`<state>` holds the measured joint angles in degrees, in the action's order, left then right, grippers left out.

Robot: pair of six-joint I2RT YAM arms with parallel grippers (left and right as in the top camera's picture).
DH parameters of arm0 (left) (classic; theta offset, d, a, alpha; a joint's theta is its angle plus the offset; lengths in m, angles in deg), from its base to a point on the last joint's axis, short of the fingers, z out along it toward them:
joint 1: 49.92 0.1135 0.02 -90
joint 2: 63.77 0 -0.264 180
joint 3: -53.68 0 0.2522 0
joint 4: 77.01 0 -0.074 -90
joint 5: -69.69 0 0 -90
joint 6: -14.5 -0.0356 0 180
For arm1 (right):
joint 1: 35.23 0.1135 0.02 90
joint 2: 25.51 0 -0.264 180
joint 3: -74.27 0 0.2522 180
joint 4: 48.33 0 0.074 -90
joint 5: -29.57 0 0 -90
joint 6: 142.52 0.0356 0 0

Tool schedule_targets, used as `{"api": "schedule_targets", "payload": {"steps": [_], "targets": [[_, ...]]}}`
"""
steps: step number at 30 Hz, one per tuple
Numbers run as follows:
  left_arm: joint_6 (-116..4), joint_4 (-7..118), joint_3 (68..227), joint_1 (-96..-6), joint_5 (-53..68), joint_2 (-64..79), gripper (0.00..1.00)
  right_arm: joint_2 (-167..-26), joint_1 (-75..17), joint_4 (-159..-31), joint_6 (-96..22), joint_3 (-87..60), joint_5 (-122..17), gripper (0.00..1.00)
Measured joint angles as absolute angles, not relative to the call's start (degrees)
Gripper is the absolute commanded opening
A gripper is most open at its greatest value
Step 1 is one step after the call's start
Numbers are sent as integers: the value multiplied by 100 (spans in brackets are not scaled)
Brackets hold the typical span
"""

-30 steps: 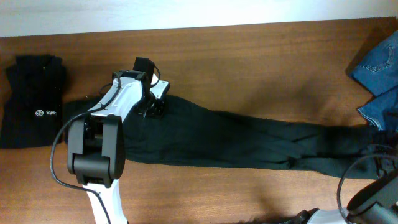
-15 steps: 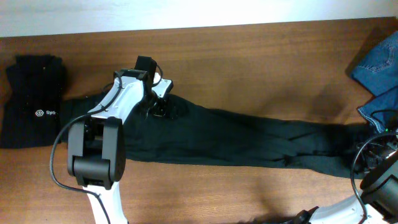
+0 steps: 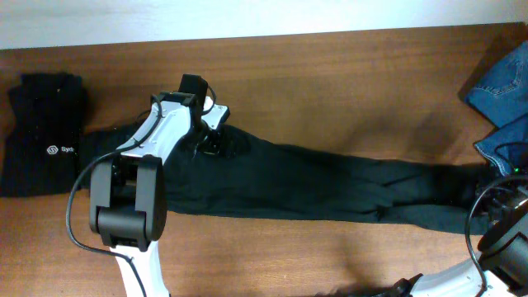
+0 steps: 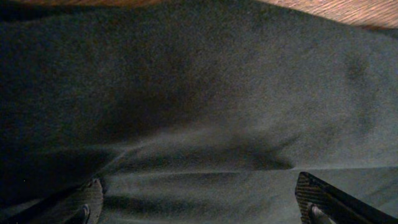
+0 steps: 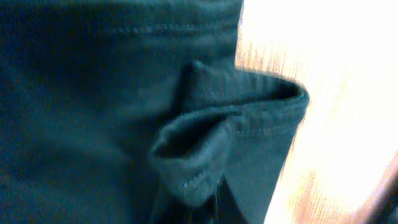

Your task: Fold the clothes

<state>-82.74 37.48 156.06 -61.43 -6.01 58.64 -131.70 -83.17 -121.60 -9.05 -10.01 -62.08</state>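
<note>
- Black trousers (image 3: 313, 186) lie stretched lengthwise across the worktop (image 3: 330, 74), unfolded. The waist end is at the left and the leg hems at the far right edge.
- Change at the waist end: a second ago the left hand (image 3: 213, 136) was pinched shut on the cloth near the upper edge. It has since sprung wide and let go.
- In the left wrist view its fingertips (image 4: 87, 196) sit far apart at the frame's lower corners, with only flat, faintly creased black fabric between them.
- Change at the hem end: the right hand (image 3: 492, 194) was open above the cloth a second ago. It has come down to the hems and closed tight.
- The right wrist view shows the hem (image 5: 217, 143) gathered into a raised, doubled lip drawn towards the fingers, so it reads as a pinch on the cloth. The fingers themselves barely show.
- Judgement: the grip has passed from left to right. The hem end is probably about to be carried leftward for a first fold, and no fold has been made yet.
- Pose: the left arm reaches up-table with its wrist angled down over the waist area. The right arm curls in from the lower right corner.
- Surroundings: a folded black top (image 3: 45, 136) with a white logo sits just left of the waist. Blue jeans (image 3: 503, 91) are heaped at the upper right, close to the hems.
</note>
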Motion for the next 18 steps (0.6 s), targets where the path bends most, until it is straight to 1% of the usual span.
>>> {"api": "schedule_targets", "payload": {"steps": [9, 18], "targets": [[-8274, 3748, 15606, -6143, -601, 5864, 100, -13170, -8312, -12599, -921, -1943, -6127, 4], [-8274, 3748, 15606, -6143, -599, 5864, 100, -13172, -7985, -12490, -1185, -3237, -5736, 4]]}}
